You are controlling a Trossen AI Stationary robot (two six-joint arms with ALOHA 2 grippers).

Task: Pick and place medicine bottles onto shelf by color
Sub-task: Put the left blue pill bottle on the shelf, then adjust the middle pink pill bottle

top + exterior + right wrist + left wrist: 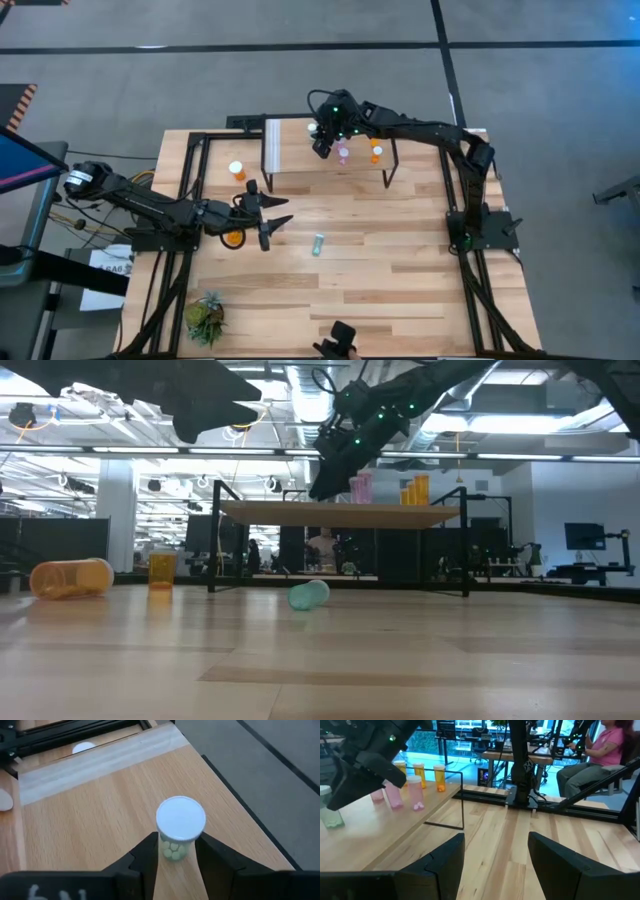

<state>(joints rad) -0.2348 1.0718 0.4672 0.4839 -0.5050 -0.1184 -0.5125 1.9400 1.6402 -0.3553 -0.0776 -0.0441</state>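
Wooden shelf (100, 810) carries a green pill bottle (179, 827) standing upright between the right gripper's (176, 851) fingers, jaws part open around it. Left gripper (495, 857) hangs open over the table (400, 270).

A gray floor (300, 80) with dark lines is lying around the wooden surface (400, 280). Long ceiling lights (130, 450) are shining in the big room. At the upper right, a person (600, 750) is sitting by some desks (500, 755).
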